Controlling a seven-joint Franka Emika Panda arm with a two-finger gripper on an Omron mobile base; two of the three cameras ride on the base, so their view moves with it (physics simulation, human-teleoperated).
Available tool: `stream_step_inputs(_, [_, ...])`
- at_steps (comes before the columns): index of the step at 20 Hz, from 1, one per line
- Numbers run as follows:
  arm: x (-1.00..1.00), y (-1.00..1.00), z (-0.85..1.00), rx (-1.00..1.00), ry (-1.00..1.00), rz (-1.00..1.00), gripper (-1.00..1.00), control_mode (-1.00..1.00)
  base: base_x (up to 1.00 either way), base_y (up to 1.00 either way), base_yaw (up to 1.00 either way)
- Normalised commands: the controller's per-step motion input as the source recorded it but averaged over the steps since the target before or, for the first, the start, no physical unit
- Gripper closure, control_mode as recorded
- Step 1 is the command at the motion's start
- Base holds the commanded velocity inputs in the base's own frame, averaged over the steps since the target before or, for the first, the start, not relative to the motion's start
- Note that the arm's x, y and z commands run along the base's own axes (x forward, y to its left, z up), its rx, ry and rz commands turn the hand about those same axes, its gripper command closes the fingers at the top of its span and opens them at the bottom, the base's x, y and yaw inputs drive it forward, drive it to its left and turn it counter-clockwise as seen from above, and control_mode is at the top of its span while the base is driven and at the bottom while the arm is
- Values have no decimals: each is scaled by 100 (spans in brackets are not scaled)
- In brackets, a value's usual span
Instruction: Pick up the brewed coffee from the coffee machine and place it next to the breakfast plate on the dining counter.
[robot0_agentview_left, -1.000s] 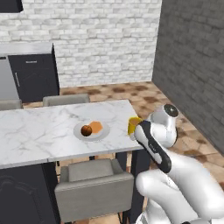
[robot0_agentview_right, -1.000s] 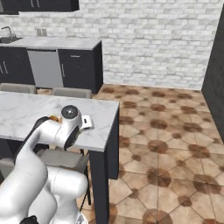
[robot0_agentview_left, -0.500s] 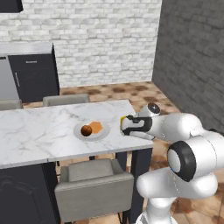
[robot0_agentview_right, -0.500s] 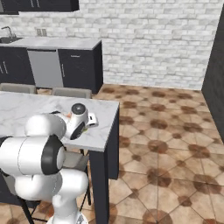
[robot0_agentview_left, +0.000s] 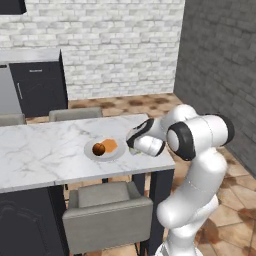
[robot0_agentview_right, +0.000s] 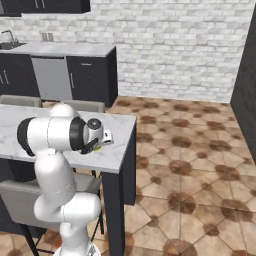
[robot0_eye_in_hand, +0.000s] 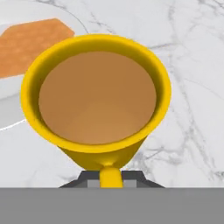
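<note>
claw (robot0_eye_in_hand: 111, 178) pinching handle of yellow mug (robot0_eye_in_hand: 97, 98), coffee nearly to brim. mug sits low over marble counter (robot0_agentview_left: 45, 152), just right of plate (robot0_agentview_left: 90, 151), near counter's right end. risk: tilt on release slops coffee; drift left clips plate rim.

Plate (robot0_agentview_left: 102, 150) rests on the marble counter (robot0_agentview_left: 40, 155) — brown ball left, orange piece right; gripper (robot0_agentview_left: 134, 146) just beside its right rim.

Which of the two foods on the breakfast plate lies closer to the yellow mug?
The flat orange piece, on the mug's side of the plate; the brown ball sits farther away, beyond it.
</note>
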Motion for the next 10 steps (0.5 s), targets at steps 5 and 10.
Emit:
stream_step_inputs(5, [53, 16, -56, -3, 0, 3, -100, -100, 0, 0, 0])
stream_step_inputs(10, [-13, 31, -3, -6, -1, 1, -100, -100, 0, 0, 0])
